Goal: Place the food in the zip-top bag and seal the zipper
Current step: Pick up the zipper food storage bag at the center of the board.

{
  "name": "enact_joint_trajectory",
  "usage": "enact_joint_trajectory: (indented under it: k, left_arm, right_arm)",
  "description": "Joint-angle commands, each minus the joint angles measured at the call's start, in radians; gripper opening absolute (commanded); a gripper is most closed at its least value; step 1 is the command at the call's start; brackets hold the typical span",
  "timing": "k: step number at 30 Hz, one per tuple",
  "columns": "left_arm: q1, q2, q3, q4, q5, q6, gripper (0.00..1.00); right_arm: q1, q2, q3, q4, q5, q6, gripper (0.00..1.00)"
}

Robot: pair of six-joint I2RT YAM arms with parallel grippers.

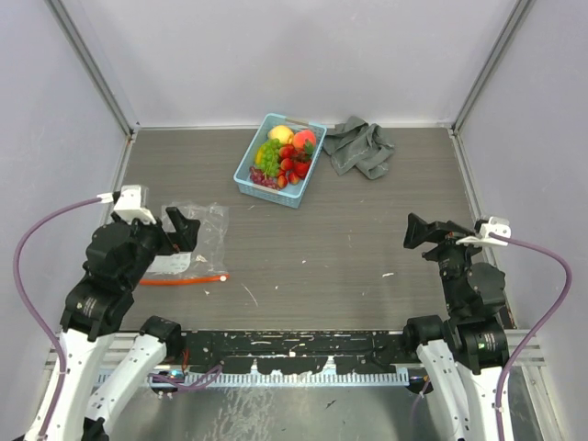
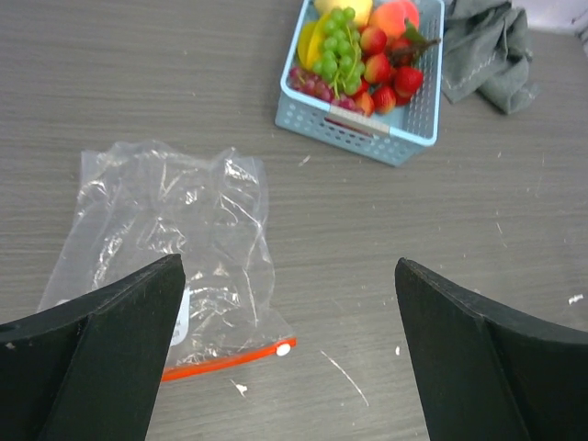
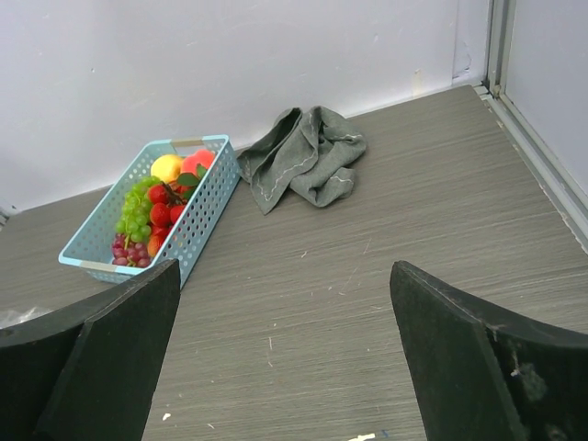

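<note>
The toy fruits [image 1: 287,153] lie in a light blue basket [image 1: 272,191] at the back centre: lemon, peach, green and purple grapes, strawberries. They also show in the left wrist view [image 2: 358,50] and the right wrist view [image 3: 158,211]. The clear zip-top bag [image 1: 204,241] lies flat at the left, its red-orange zipper [image 1: 184,280] toward the near edge; both show in the left wrist view, bag [image 2: 175,239] and zipper [image 2: 230,361]. My left gripper [image 1: 184,228] hovers open and empty over the bag. My right gripper [image 1: 415,231] is open and empty at the right.
A crumpled grey cloth [image 1: 360,145] lies right of the basket, also in the right wrist view [image 3: 303,156]. Walls enclose the table at the back and both sides. Bare dark tabletop [image 1: 340,239] lies between the two arms.
</note>
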Motion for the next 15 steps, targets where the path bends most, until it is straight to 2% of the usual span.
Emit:
enact_joint_trajectory:
  k: [1, 15]
  left_arm:
    - [0.004, 0.091, 0.045, -0.042, 0.073, -0.029, 0.98]
    - [0.005, 0.445, 0.014, -0.08, -0.009, -0.138, 0.98]
  right_arm:
    - [-0.004, -0.008, 0.004, 0.045, -0.032, 0.016, 1.0]
    - [-0.004, -0.005, 0.0, 0.04, -0.071, 0.02, 1.0]
